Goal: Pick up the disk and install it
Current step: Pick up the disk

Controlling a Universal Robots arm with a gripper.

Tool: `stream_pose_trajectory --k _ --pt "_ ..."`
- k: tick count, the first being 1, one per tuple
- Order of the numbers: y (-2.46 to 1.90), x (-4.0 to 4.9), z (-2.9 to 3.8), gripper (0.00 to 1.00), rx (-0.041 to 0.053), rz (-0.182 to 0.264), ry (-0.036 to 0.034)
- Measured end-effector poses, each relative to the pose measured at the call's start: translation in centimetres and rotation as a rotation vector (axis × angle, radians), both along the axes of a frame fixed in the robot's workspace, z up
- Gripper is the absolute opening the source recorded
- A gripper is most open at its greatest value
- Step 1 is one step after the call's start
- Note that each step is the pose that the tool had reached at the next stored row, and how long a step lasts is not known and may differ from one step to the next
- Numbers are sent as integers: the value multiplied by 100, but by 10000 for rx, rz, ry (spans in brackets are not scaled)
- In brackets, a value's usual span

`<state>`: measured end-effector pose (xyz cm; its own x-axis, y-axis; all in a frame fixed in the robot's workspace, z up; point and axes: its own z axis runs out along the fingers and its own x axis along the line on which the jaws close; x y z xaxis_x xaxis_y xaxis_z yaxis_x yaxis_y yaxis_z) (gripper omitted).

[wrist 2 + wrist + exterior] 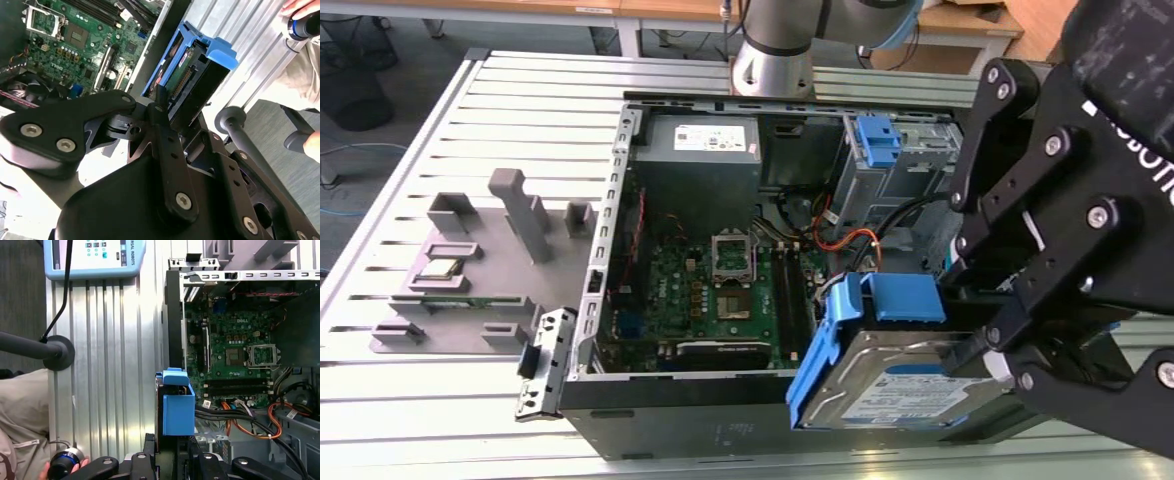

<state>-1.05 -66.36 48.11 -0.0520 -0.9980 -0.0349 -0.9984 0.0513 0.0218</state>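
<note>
The disk [887,378], a silver drive with a blue-and-white label in a blue plastic carrier, hangs tilted over the front right corner of the open computer case [594,300]. My gripper [970,335] is shut on the disk's end toward the exterior view's right. In the second wrist view the disk [196,67] sticks out beyond the black fingers [161,97], with its connector edge showing. The first wrist view has the blue carrier [178,407] rising from my gripper [173,452], beside the case wall and above the ribbed table.
Inside the case lie the motherboard [720,285], the power supply [700,160] and orange and black cables [847,240]. A grey drive cage with a fixed blue bracket [874,140] stands at the back right. A grey fixture [467,260] sits left of the case. A person's hand [62,465] holds a device.
</note>
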Motion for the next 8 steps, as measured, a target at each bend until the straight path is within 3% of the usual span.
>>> stream_pose_trajectory --k 8 --pt "-128 0 -1 35 0 1 0"
